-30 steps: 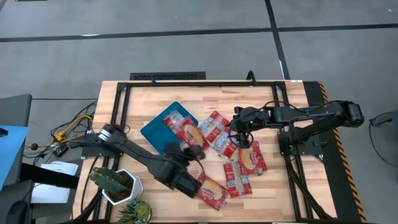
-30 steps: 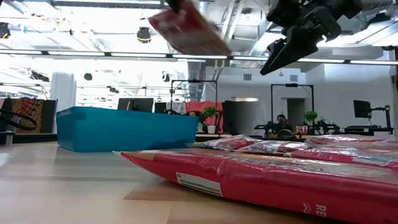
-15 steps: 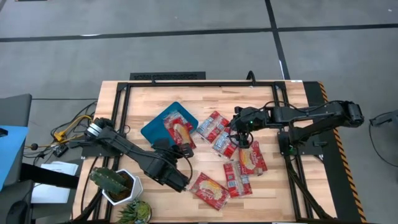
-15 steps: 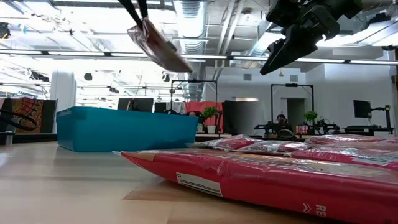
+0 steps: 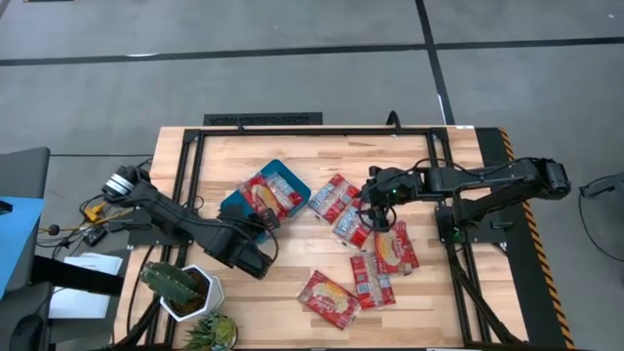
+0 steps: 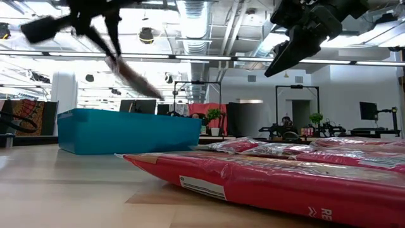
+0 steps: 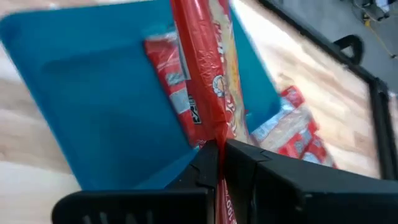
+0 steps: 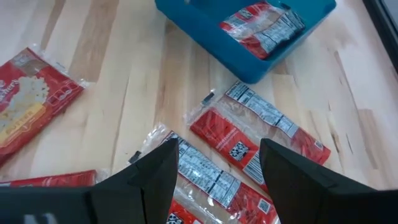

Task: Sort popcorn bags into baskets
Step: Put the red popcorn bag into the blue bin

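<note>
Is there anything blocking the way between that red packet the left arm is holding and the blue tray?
Nothing visible. The left tool holds the popcorn bag directly above the teal tray; only one bag already lies inside.

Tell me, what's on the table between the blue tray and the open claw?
Red popcorn bags: one lies just outside the blue tray, then another right under the right gripper. The right wrist view shows it.
</note>
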{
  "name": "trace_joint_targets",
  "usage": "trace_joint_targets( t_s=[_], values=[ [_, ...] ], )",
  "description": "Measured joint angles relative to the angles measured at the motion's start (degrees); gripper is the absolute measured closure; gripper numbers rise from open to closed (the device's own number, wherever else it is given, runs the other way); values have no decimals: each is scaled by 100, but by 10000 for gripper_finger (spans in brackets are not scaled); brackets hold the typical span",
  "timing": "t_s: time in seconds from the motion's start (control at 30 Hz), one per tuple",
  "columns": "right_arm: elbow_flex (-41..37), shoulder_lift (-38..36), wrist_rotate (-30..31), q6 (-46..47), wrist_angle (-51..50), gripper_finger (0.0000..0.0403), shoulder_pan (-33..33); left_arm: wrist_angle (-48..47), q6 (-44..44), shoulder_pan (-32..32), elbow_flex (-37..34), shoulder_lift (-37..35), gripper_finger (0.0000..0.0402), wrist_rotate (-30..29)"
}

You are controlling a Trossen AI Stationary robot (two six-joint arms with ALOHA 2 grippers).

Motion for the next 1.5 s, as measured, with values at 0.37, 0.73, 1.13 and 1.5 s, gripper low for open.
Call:
trace_joint_targets(
  t_s=[0.37,0.73,1.13,1.5],
  values=[
    [0,0,12,125,0,154,0,910,27,197,-887,-120,401,184],
    [0,0,14,140,0,154,0,419,61,259,-887,-437,401,379],
    [0,0,17,136,-2,154,0,806,58,373,-1176,-415,400,516],
    [0,0,14,91,-2,154,0,949,212,317,-1191,-415,318,606]
  ],
)
